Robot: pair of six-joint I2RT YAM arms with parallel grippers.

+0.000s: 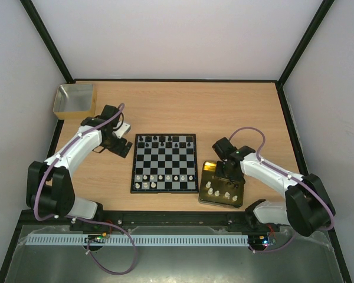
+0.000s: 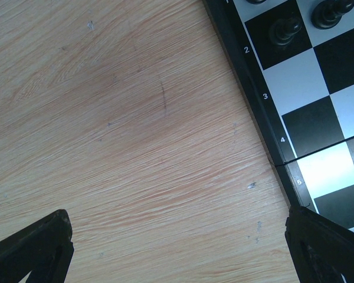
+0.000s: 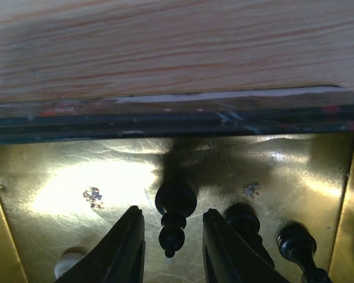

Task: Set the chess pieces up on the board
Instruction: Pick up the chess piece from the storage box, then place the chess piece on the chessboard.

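The chessboard (image 1: 164,163) lies mid-table with black pieces (image 1: 165,140) along its far rows and white pieces (image 1: 165,178) along its near rows. My right gripper (image 3: 172,210) is open low over the gold tray (image 3: 59,177). Its fingers (image 3: 127,247) stand on either side of a black piece (image 3: 174,221) with a gap on each side. In the top view this gripper (image 1: 229,171) is over the tray's far end. My left gripper (image 2: 177,224) is wide open and empty over bare wood beside the board's left edge (image 2: 265,112). It shows in the top view (image 1: 119,143) too.
Two more black pieces (image 3: 245,227) and a white piece (image 3: 68,262) stand close to my right fingers on the tray. Several white pieces (image 1: 221,191) stand at the tray's near end. A yellowish square box (image 1: 75,100) sits at the far left corner. Two black pieces (image 2: 285,28) stand near the board's left edge.
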